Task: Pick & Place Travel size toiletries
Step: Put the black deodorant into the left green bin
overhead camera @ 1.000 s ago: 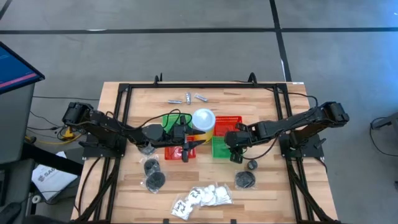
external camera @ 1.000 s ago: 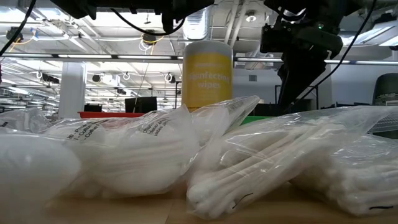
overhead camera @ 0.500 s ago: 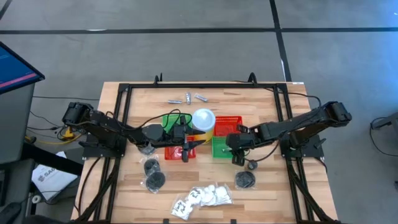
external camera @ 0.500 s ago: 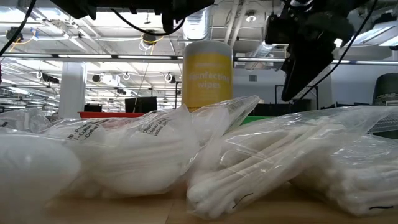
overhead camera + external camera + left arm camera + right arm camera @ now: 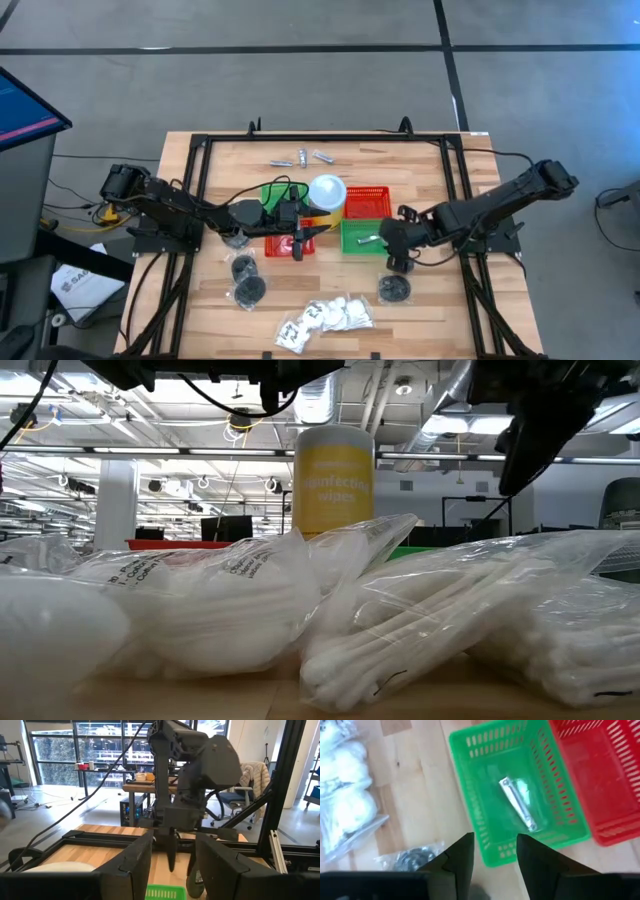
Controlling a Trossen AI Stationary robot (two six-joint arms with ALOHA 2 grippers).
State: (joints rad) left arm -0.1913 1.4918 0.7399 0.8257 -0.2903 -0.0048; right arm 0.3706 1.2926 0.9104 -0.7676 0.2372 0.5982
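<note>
A silvery metal piece [image 5: 519, 810] lies flat on the floor of the green basket [image 5: 470, 750], which also shows in the high view [image 5: 352, 240]. My right gripper [image 5: 495, 865] is open and hovers above the basket's near-right corner [image 5: 400, 262], touching nothing. Dark round pieces in clear bags [image 5: 394, 290] [image 5: 246, 280] lie on the table near it, one bag [image 5: 412, 857] close by its fingers. White pieces in packets [image 5: 325, 317] lie by the near edge. More metal pieces [image 5: 300, 157] lie far back. My left gripper [image 5: 298, 243] waits open over a red basket [image 5: 280, 245].
A yellow cup with a white lid [image 5: 326, 192] stands between a second green basket [image 5: 270, 195] and a second red basket [image 5: 368, 200]. A black frame [image 5: 300, 140] borders the table. In the low view the white packets [image 5: 250, 610] fill the foreground.
My right gripper has moved from above the green basket toward the table's right and near edges, rising in the low view. The metal piece now shows lying in the green basket.
</note>
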